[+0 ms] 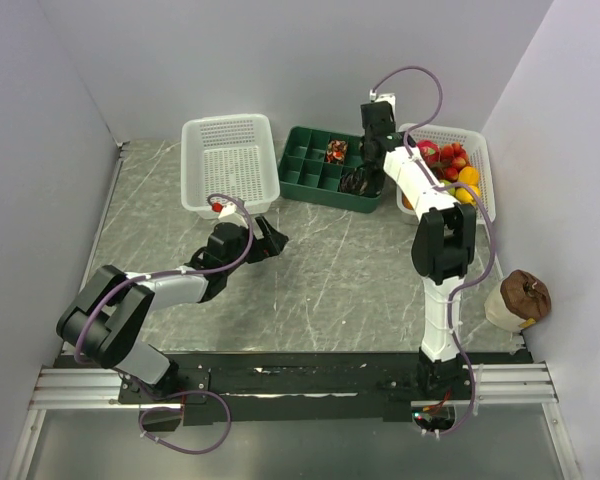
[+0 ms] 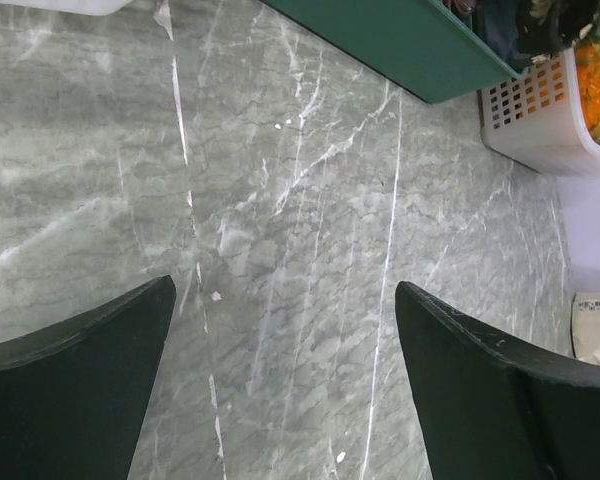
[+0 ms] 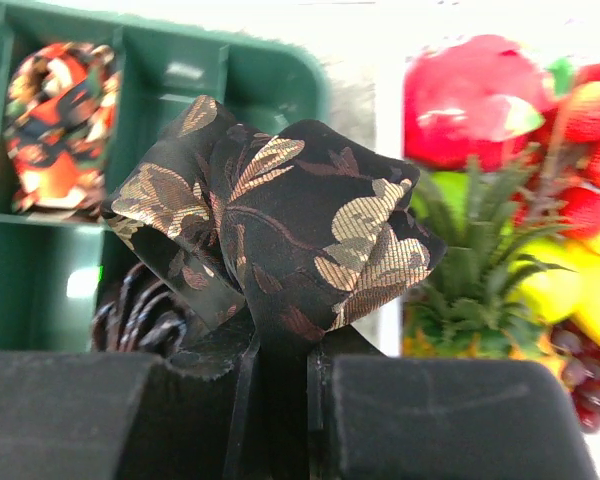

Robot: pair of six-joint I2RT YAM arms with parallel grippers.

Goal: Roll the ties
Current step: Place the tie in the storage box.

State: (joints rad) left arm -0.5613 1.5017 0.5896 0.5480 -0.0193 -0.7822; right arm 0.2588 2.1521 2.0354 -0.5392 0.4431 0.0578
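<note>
Right wrist view: your right gripper (image 3: 280, 375) pinches the rolled black fabric tie with tan leaf print (image 3: 280, 215) above the green plastic compartment tray (image 3: 270, 85). You're placing; next, lower it into a free cell and let go. Your left gripper (image 2: 280, 380) gapes empty, well apart from that tray.

I could read no text, label, brand or number anywhere: none on the patterned tie (image 3: 280, 220), the green compartment tray (image 1: 305, 160) or the empty white basket (image 1: 230, 150).
</note>
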